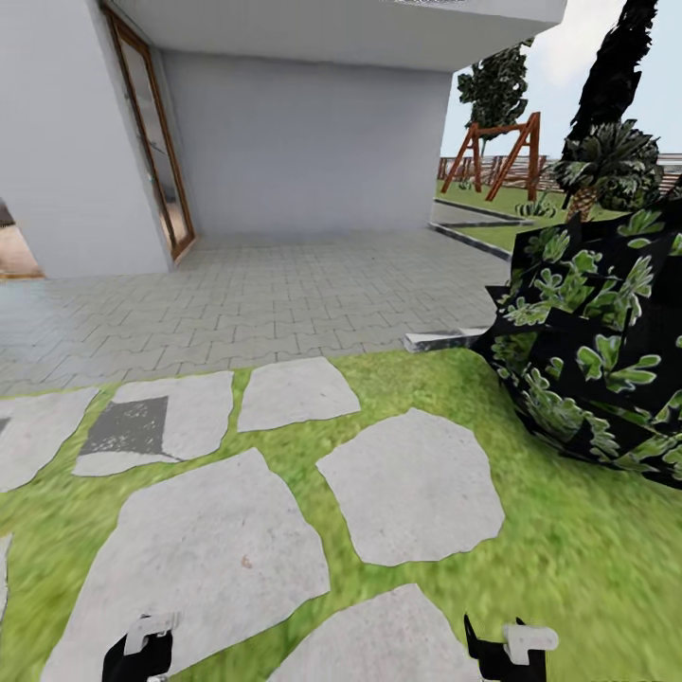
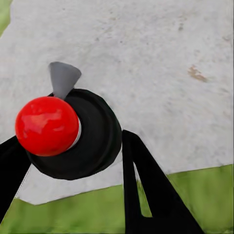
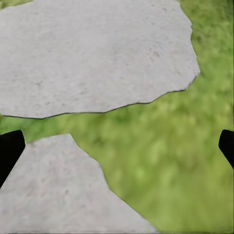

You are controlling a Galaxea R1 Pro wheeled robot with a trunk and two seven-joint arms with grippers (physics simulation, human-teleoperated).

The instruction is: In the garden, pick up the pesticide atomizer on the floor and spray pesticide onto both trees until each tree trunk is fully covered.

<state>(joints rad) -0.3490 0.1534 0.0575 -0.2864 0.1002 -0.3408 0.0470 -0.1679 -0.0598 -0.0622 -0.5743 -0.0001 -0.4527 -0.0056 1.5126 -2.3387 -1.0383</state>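
Left gripper (image 2: 73, 161) clenched on the pesticide atomizer (image 2: 73, 131), red cap and grey nozzle visible, above a stepping stone (image 2: 161, 58). Right gripper (image 3: 117, 146) released, fingers spread wide, over grass (image 3: 185, 161) at another stone's edge.

Stepping stones (image 1: 407, 488) ahead; bush (image 1: 606, 350) right; house (image 1: 284, 123) beyond the stones.

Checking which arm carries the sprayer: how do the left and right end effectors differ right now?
The left end effector is closed on the atomizer, red-topped with a grey nozzle; the right end effector is open with nothing between its black fingers. Both hang over stepping stones and grass.
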